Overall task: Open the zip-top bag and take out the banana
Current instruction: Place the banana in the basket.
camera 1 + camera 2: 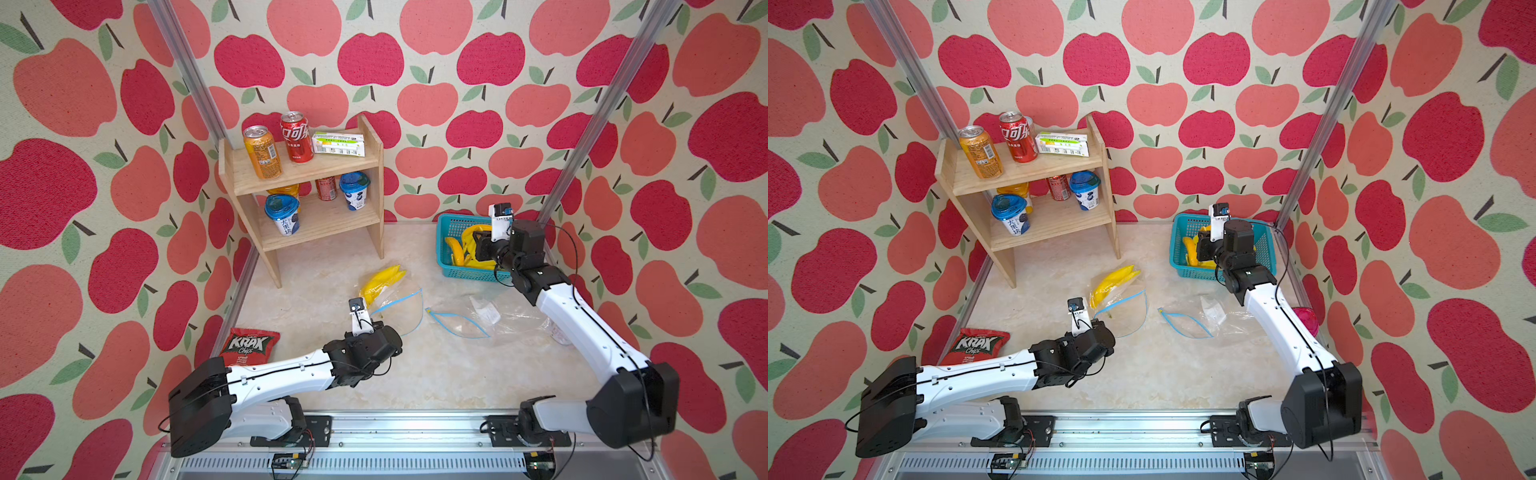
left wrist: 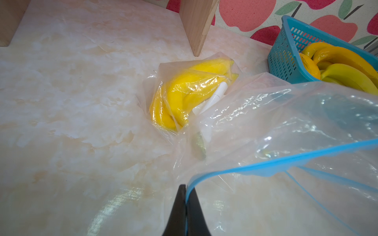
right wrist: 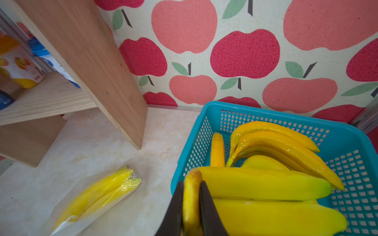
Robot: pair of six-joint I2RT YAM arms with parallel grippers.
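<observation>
A clear zip-top bag [image 1: 397, 301] with a blue zip strip lies mid-table, its mouth gaping; a yellow banana bunch [image 1: 381, 279] sits inside at its far end, clearest in the left wrist view [image 2: 184, 92]. My left gripper [image 2: 185, 190] is shut on the bag's blue zip edge [image 2: 235, 169], holding that side up. My right gripper [image 3: 191, 183] is shut on another banana [image 3: 191, 198], holding it over the blue basket [image 3: 266, 111] at the back right. In both top views that gripper [image 1: 478, 245] [image 1: 1202, 245] hangs above the basket.
The basket [image 1: 446, 222] holds several more bananas. A second clear zip bag [image 1: 478, 322] lies open and flat under the right arm. A wooden shelf [image 1: 307, 170] with cans and cups stands back left, and a Krax chips bag [image 1: 249, 345] lies beside the left arm.
</observation>
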